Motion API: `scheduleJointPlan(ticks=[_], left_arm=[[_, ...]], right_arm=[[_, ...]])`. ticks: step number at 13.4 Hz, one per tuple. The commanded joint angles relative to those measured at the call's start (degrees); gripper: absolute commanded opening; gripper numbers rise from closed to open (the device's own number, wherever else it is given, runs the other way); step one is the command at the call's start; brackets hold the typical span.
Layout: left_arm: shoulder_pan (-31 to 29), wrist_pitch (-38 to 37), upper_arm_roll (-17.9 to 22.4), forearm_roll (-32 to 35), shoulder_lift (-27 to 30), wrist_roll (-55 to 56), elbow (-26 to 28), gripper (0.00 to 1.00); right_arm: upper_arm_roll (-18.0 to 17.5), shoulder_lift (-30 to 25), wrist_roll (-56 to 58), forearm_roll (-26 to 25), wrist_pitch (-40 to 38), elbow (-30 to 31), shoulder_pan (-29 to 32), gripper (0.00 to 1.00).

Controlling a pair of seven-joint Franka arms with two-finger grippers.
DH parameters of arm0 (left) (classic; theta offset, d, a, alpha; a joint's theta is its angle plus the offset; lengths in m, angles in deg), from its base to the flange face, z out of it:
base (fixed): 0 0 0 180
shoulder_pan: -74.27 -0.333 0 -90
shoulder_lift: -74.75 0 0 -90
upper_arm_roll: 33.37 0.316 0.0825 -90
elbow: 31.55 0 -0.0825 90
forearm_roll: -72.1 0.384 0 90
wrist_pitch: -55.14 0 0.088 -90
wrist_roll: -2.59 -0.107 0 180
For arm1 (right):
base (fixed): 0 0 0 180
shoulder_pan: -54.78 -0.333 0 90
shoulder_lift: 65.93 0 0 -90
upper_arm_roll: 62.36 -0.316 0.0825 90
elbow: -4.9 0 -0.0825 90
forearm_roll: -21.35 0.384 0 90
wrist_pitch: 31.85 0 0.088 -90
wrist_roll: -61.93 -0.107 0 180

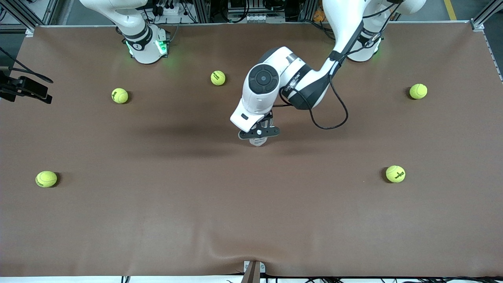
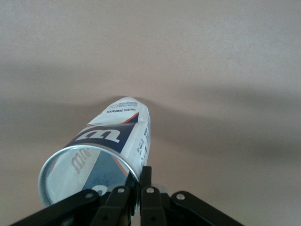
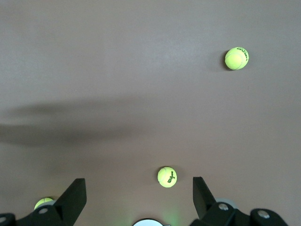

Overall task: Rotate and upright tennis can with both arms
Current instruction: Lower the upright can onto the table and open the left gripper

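Note:
The tennis can (image 2: 117,136), a clear tube with a white, navy and red label, stands close to upright at the middle of the table. Its open silvery rim faces up and its lower end rests on the brown mat. My left gripper (image 2: 140,172) is shut on the rim, one finger inside the can and one outside. From the front camera the left gripper (image 1: 259,133) covers nearly all of the tennis can (image 1: 258,142). High over the table near its own base, my right gripper (image 3: 138,188) hangs open and holds nothing. The right arm waits.
Several yellow-green tennis balls lie scattered on the mat, among them two near the right arm's base (image 1: 119,95) (image 1: 218,78) and one toward the left arm's end (image 1: 395,173). My black right gripper juts in at the right arm's end of the table.

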Motion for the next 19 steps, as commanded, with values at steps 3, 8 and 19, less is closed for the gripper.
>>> scheduleJointPlan(ticks=[3, 8, 19], left_arm=[[0.75, 0.10, 0.36, 1.49, -0.91, 1.57, -1.12, 0.00], [0.75, 1.42, 0.36, 1.49, -1.88, 1.57, -1.20, 0.24], [0.40, 1.77, 0.27, 1.67, 1.98, 1.31, -1.12, 1.00]], right_arm=[[0.16, 0.07, 0.24, -0.64, 0.18, -0.33, -0.56, 1.00], [0.16, 0.07, 0.24, -0.64, 0.35, -0.24, -0.56, 1.00], [0.16, 0.07, 0.24, -0.64, 0.35, -0.24, -0.56, 1.00]])
